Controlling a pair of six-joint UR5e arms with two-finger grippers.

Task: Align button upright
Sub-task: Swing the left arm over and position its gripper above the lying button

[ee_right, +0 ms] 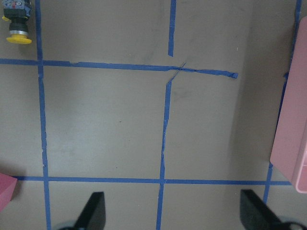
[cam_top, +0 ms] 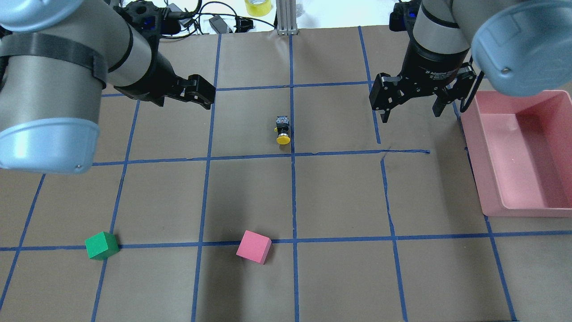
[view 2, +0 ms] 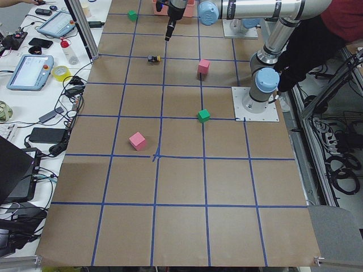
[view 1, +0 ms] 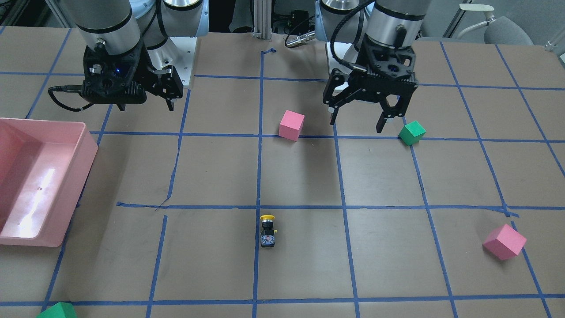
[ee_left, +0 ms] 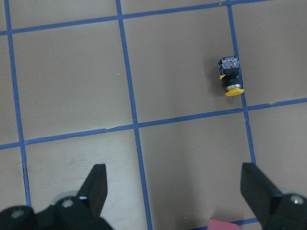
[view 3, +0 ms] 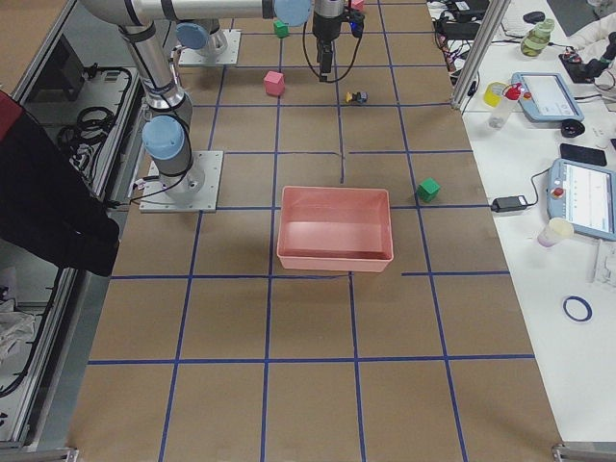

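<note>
Button (cam_top: 282, 129), apparently lying on its side with the yellow cap toward the robot, just left of the centre tape line (cam_top: 293, 192); left gripper (view 1: 356, 123) and right gripper (cam_top: 410, 117) hover well apart from it, both wide open and empty.

Button (cam_top: 282, 129) lies on its side mid-table (cam_top: 339, 192), left gripper (view 1: 355, 126) to its left, right gripper (cam_top: 410, 116) to its right, both apart from it. Bin (cam_top: 527, 210) at robot's right. First cube (cam_top: 254, 247) nearer robot than button; second cube (cam_top: 102, 245) left of it.

Robotics lab, tape-gridded table (cam_top: 250, 192), teach pendants (view 3: 583, 198), cables (view 2: 340, 167)
</note>
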